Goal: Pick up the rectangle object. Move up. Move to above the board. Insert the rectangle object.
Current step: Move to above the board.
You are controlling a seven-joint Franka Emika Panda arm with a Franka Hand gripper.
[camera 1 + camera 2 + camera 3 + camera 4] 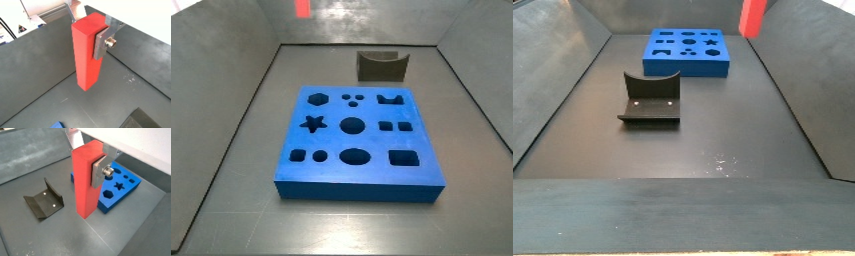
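Observation:
My gripper is shut on the rectangle object, a long red-orange bar that hangs upright from the jaws, well above the grey floor. The silver fingers clamp its upper end in both wrist views, the gripper reaching down from above. The board, a thick blue slab with star, circle, square and hexagon cutouts, lies flat on the floor. In a wrist view the board sits behind the bar. In the side views only the bar's lower end shows, off to one side of the board.
The dark fixture stands on the floor apart from the board; it also shows in a side view and in a wrist view. Grey sloping walls enclose the floor on all sides.

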